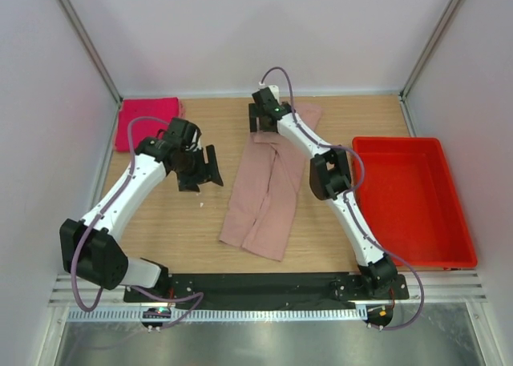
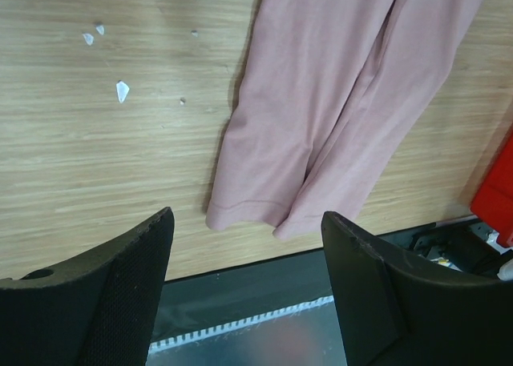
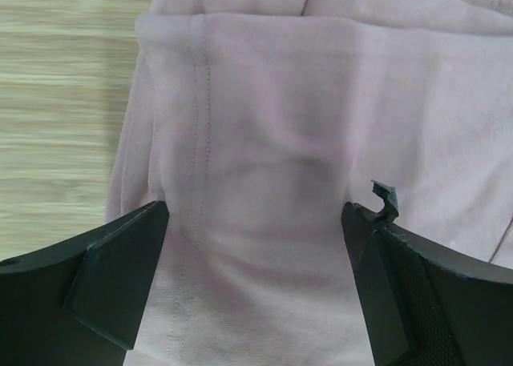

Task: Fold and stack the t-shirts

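Note:
The pale pink t-shirt (image 1: 268,186) lies folded lengthwise into a long strip down the middle of the table; it shows in the left wrist view (image 2: 321,102) and fills the right wrist view (image 3: 288,142). The magenta t-shirt (image 1: 147,122) lies folded at the back left. My right gripper (image 1: 263,126) is open, just above the far end of the pale shirt, both its jaws over the cloth. My left gripper (image 1: 200,172) is open and empty, hovering left of the pale shirt.
A red plastic bin (image 1: 410,198) stands at the right, its corner showing in the left wrist view (image 2: 497,190). Small white scraps (image 2: 120,90) lie on the wood left of the pale shirt. Walls enclose the table at back and sides.

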Tool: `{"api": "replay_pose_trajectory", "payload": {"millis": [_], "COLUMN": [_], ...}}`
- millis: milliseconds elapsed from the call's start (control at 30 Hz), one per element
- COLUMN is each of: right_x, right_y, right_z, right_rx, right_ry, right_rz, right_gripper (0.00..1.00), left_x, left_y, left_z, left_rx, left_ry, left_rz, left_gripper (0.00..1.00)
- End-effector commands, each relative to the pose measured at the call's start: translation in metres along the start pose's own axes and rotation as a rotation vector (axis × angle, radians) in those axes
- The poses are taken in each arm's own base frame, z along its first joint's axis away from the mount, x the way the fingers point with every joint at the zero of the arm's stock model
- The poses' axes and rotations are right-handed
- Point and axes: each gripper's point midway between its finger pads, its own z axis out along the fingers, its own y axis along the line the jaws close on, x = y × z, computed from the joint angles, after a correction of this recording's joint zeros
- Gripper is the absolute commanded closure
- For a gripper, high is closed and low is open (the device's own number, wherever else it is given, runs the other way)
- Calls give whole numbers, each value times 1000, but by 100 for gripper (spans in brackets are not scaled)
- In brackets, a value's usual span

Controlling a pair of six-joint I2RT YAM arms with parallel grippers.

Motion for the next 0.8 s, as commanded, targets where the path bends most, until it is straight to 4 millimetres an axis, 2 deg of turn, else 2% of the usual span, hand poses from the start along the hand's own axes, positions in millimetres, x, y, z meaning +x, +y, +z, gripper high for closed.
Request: {"api": "replay_pose_trajectory", "payload": {"millis": [0,100,133,200,233,300,333,367,400,433,467,500,533,567,600,633,700,767], "right_x": [-25,-50,-66,-74,-85,-75,-62,-63,-59,-42,-35,-27,-4,-6,1,25,32,50], "right_y": [31,25,23,18,14,12,9,9,8,6,1,2,3,3,0,4,9,16], "right_z": [-12,-31,-49,-70,-92,-111,-117,-140,-150,-152,-168,-174,-173,-187,-187,-186,-188,-188], "right_rx": [-65,-50,-54,-50,-56,-85,-87,-135,-149,-148,-147,-159,-143,-145,-110,-89,-81,-56], "right_ry": [-102,-155,-182,-180,-190,-125,-80,-62,-41,15,51,81,142,130,125,164,153,187], "right_rz": [-54,-28,-16,-9,-2,-14,-22,-20,-12,0,17,39,75,98,118,125,148,166], "right_gripper": [0,0,0,0,0,0,0,0,0,0,0,0,0,0,1,2,2,2], "left_x": [1,10,16,20,25,33,35,40,40,42,43,46,46,47,49,50,52,57], "left_y": [-9,-9,-5,-6,-5,-8,-7,-5,-5,-5,-4,-2,-2,-1,-1,-1,-1,1], "left_z": [-3,4,10,19,26,35,38,42,42,43,40,40,39,37,34,31,25,23], "left_rx": [74,87,82,99,100,126,126,121,121,121,121,116,115,115,119,119,129,123], "left_ry": [-7,36,59,77,105,145,156,172,171,171,165,166,161,156,147,144,127,125], "left_rz": [13,1,-9,-32,-45,-77,-91,-111,-119,-127,-131,-144,-148,-154,-163,-170,-175,-195], "left_gripper": [25,26,26,26,26,28,29,29,30,30,30,30,30,30,30,30,30,30]}}
